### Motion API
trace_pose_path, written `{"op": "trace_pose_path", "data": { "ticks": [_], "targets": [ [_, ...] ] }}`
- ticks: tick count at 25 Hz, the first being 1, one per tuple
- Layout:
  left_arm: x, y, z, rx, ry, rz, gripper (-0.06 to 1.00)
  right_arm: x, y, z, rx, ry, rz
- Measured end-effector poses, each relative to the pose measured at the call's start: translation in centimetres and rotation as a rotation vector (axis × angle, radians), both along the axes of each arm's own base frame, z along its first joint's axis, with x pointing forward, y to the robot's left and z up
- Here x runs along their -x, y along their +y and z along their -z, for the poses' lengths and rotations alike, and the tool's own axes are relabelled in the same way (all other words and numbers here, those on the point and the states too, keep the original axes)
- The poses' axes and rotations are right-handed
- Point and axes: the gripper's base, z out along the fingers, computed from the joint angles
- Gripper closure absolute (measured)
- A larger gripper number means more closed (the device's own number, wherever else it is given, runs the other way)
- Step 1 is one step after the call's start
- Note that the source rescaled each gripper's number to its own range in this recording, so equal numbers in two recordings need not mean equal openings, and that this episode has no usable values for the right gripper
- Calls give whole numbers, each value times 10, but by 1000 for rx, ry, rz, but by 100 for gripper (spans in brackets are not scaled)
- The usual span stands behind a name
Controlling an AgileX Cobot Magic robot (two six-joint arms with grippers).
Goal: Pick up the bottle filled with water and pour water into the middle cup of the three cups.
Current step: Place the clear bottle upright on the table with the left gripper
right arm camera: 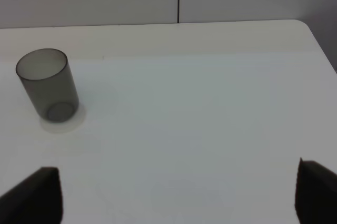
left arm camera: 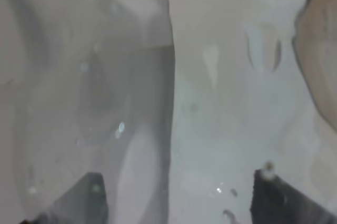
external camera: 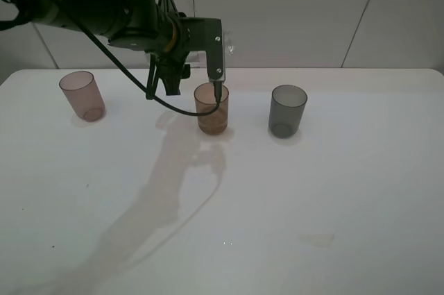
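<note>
The three cups stand in a row on the white table [external camera: 277,198]: pinkish-mauve [external camera: 82,95] on the left, amber middle cup [external camera: 211,109], dark grey [external camera: 287,110] on the right. My left gripper [external camera: 218,66] hangs just above the amber cup's rim, turned on its side. It is shut on the clear bottle [external camera: 227,45], which shows only as faint glints. In the left wrist view the bottle [left arm camera: 131,103] fills the space between the fingertips, and the amber cup [left arm camera: 321,50] is at the edge. My right gripper [right arm camera: 179,192] is open and empty, away from the grey cup [right arm camera: 46,84].
The left arm [external camera: 97,0] reaches in from the upper left and casts a long shadow over the table's front left. A wall stands close behind the table's far edge [external camera: 333,69].
</note>
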Motion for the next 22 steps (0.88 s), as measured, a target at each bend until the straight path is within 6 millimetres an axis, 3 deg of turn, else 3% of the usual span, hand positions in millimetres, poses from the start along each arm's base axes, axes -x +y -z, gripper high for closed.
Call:
{"op": "trace_pose_path", "data": {
  "ticks": [4,8,13,22],
  "targets": [
    [13,14,-3,279,94,-99,92,0,0,0,0,0,0],
    [30,37,10,507,185,-125,92,0,0,0,0,0,0],
    [47,66,38,697,261,-136,92,0,0,0,0,0,0],
    [72,111,60,1013,233,-140,92,0,0,0,0,0,0]
  ]
}}
